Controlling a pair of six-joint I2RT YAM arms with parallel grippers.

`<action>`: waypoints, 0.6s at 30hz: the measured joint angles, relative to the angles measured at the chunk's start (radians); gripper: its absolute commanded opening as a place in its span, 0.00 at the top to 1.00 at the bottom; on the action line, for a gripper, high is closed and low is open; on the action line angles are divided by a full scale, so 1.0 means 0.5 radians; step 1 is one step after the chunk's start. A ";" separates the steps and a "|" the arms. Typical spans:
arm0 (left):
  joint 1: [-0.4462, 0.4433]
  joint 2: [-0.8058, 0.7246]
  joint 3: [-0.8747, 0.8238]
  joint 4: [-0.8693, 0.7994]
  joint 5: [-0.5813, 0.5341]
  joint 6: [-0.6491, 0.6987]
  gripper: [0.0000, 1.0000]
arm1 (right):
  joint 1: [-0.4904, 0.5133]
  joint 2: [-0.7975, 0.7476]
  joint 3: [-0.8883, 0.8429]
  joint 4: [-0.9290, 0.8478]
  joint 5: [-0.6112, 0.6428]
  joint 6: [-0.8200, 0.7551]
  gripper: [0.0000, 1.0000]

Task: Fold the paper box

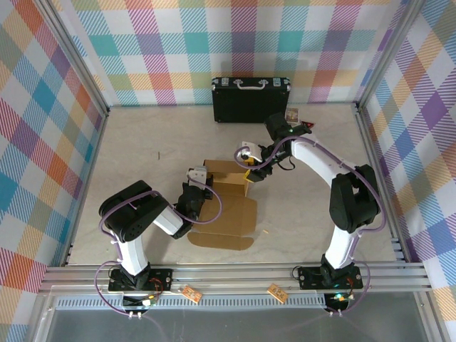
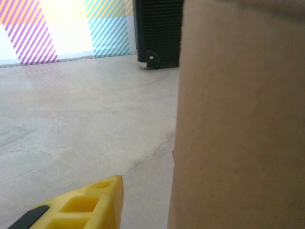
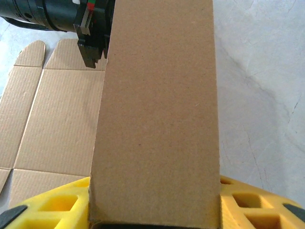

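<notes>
The paper box (image 1: 229, 184) is brown cardboard in the middle of the table, part folded up into a raised wall, with flat flaps (image 1: 226, 222) spread toward the near edge. My right gripper (image 1: 249, 169) is shut on the raised wall (image 3: 157, 105), a yellow finger (image 3: 57, 205) on each side of it. My left gripper (image 1: 199, 179) stands at the box's left side. In the left wrist view one yellow finger (image 2: 95, 202) shows, with bare table between it and the cardboard (image 2: 238, 119); the other finger is hidden behind the cardboard.
A black hard case (image 1: 251, 98) with a silver handle stands at the back wall, also seen in the left wrist view (image 2: 159, 28). A small brown item (image 1: 293, 114) lies beside it. Metal frame posts and checkered walls close in the table.
</notes>
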 measured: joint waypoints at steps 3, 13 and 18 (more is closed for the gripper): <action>-0.002 0.000 0.012 -0.011 -0.009 -0.010 0.69 | 0.000 0.000 -0.002 0.002 0.001 0.001 0.62; -0.026 -0.006 0.079 -0.109 -0.024 -0.011 1.00 | 0.005 -0.002 -0.005 0.031 0.009 0.002 0.62; -0.025 -0.030 0.077 -0.144 -0.064 -0.007 0.56 | 0.005 -0.002 -0.006 0.024 0.014 0.000 0.62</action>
